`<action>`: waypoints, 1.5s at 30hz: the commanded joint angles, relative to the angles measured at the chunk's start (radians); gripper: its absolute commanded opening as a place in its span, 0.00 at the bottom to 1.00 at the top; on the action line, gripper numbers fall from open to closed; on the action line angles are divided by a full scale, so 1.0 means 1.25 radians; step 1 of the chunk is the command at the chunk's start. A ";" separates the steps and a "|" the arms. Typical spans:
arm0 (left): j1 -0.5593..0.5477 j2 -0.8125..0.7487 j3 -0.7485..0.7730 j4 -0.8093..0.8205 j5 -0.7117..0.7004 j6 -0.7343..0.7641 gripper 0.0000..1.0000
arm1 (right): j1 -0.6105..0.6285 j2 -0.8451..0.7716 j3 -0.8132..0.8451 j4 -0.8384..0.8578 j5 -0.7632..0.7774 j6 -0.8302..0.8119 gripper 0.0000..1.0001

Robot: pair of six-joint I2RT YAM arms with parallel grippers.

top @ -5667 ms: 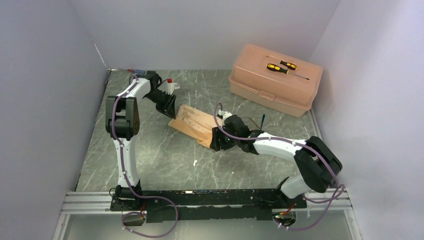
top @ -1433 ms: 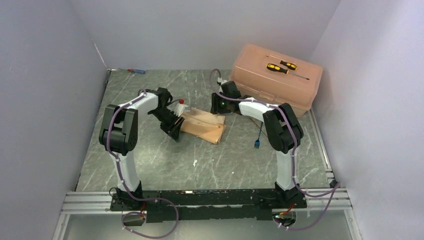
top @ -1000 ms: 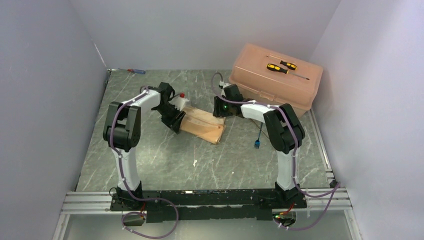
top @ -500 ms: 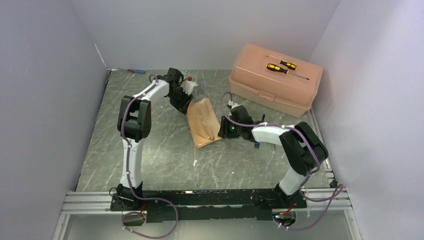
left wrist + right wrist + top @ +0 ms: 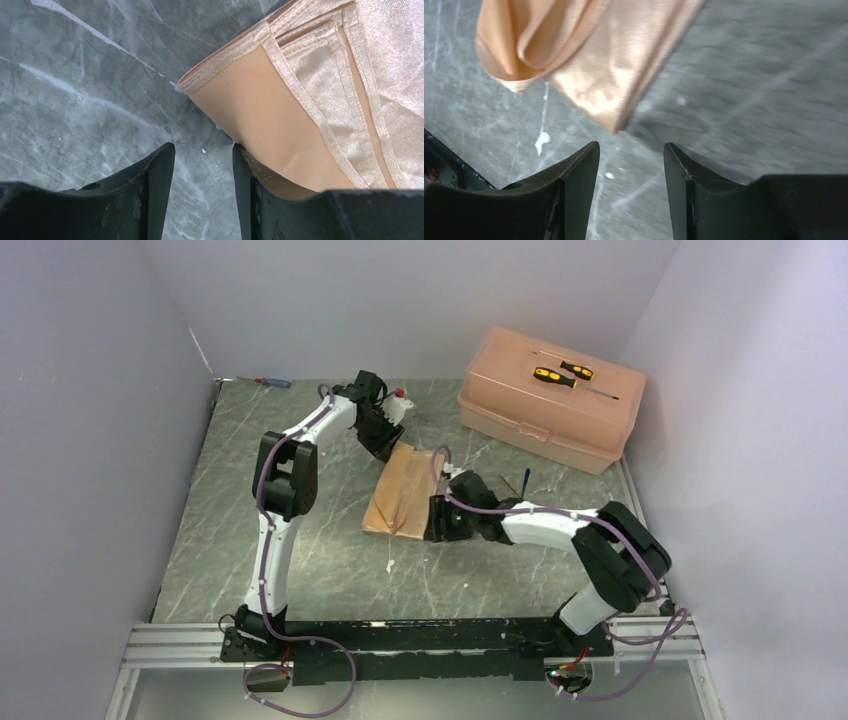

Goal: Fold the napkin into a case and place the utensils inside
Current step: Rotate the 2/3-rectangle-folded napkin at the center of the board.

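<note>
The peach-orange napkin [image 5: 400, 490] lies folded into a narrow rectangle with diagonal flaps, running from far to near mid-table. My left gripper [image 5: 385, 443] hovers open at its far end. In the left wrist view the napkin's hemmed corner [image 5: 300, 100] lies beside my right finger [image 5: 247, 190], and only bare table shows between the fingers of my gripper [image 5: 203, 150]. My right gripper [image 5: 437, 520] is open at the napkin's near right corner; that cloth corner [image 5: 589, 65] sits just ahead of the gripper's [image 5: 631, 147] tips, untouched. A slim utensil with a blue part [image 5: 525, 482] pokes out behind the right arm.
A hard pink plastic box [image 5: 520, 415] stands at the back right with two yellow-and-black screwdrivers [image 5: 563, 373] on its lid. A red-and-blue screwdriver [image 5: 272, 383] lies at the back left by the wall. Walls close in on both sides.
The napkin has been swung from lying crosswise to lying lengthwise. My left gripper has moved to its far end, and my right gripper has come round to its near right corner and widened.
</note>
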 commanded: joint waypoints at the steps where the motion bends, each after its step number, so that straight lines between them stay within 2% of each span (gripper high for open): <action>1: 0.018 -0.061 0.049 -0.048 0.023 -0.015 0.54 | -0.094 -0.103 -0.002 -0.098 -0.004 -0.063 0.55; 3: 0.030 -0.094 0.048 -0.059 0.032 -0.031 0.60 | -0.136 -0.120 0.014 -0.099 -0.023 -0.082 0.55; 4: 0.035 -0.112 0.047 -0.065 0.033 -0.037 0.67 | -0.148 -0.118 0.027 -0.099 -0.027 -0.091 0.55; 5: 0.039 -0.128 0.046 -0.072 0.030 -0.044 0.90 | -0.157 -0.109 0.046 -0.101 -0.027 -0.099 0.55; 6: 0.040 -0.144 0.047 -0.083 0.025 -0.046 0.94 | -0.163 -0.098 0.066 -0.097 -0.029 -0.107 0.54; 11: 0.045 -0.230 0.032 -0.130 0.005 -0.074 0.95 | -0.168 -0.005 0.216 -0.065 0.036 -0.169 0.52; 14: 0.043 -0.280 -0.020 -0.163 0.057 -0.119 0.95 | -0.182 0.113 0.373 -0.093 0.073 -0.217 0.51; 17: 0.000 -0.331 -0.152 -0.163 0.108 -0.105 0.95 | -0.196 0.232 0.523 -0.133 0.098 -0.257 0.51; 20: -0.048 -0.396 -0.325 -0.069 0.128 -0.091 0.95 | -0.208 0.328 0.625 -0.148 0.120 -0.289 0.54; 22: -0.073 -0.403 -0.379 -0.059 0.139 -0.085 0.95 | -0.217 0.382 0.679 -0.165 0.111 -0.291 0.55; 27: -0.121 -0.389 -0.431 -0.023 0.134 -0.084 0.95 | -0.226 0.439 0.691 -0.114 0.072 -0.288 0.56; 32: -0.167 -0.393 -0.485 0.042 0.079 -0.074 0.95 | -0.244 0.468 0.681 -0.085 -0.008 -0.268 0.56; 38: -0.224 -0.395 -0.568 0.109 -0.049 -0.010 0.95 | -0.258 0.482 0.663 -0.084 -0.022 -0.255 0.54; 45: -0.234 -0.383 -0.624 0.137 -0.150 0.038 0.95 | -0.258 0.473 0.612 -0.058 -0.025 -0.257 0.49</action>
